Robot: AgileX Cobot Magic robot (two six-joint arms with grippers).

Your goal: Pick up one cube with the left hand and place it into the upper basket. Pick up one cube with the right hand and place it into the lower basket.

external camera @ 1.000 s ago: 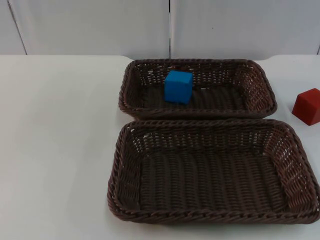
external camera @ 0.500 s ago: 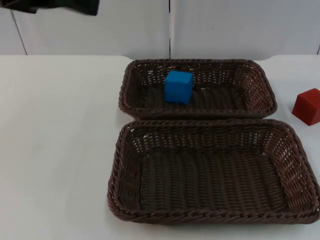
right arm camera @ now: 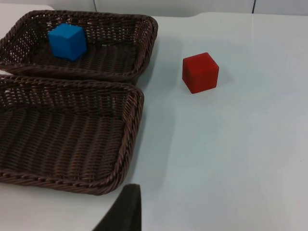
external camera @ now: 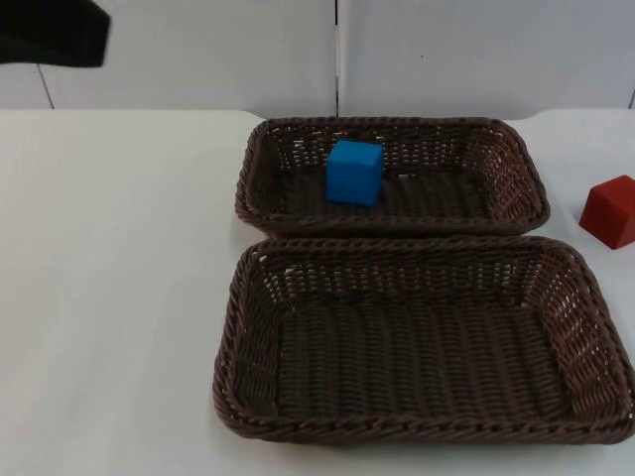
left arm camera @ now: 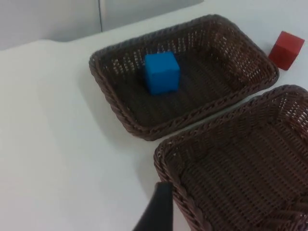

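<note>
A blue cube (external camera: 354, 172) (left arm camera: 162, 72) (right arm camera: 68, 41) sits inside the upper brown wicker basket (external camera: 516, 178) (left arm camera: 120, 115) (right arm camera: 144, 43), left of its middle. The lower wicker basket (external camera: 238, 337) (left arm camera: 173, 163) (right arm camera: 130, 130) holds nothing. A red cube (external camera: 610, 210) (left arm camera: 286, 49) (right arm camera: 200, 72) rests on the white table, right of the upper basket. A black part of my left arm (external camera: 52, 32) hangs high at the far left. My left gripper (left arm camera: 159, 214) is above the table by the lower basket's left corner. My right gripper (right arm camera: 126, 209) is above the table beside the lower basket, well back from the red cube.
The two baskets stand one behind the other, nearly touching, in the middle of the table. The grey partition wall (external camera: 198, 50) closes off the table's far edge. White table top (external camera: 109, 278) stretches left of the baskets.
A black part of my left arm came into the top view's upper left corner, then shifted further left and lower. The cubes and baskets have not moved.
</note>
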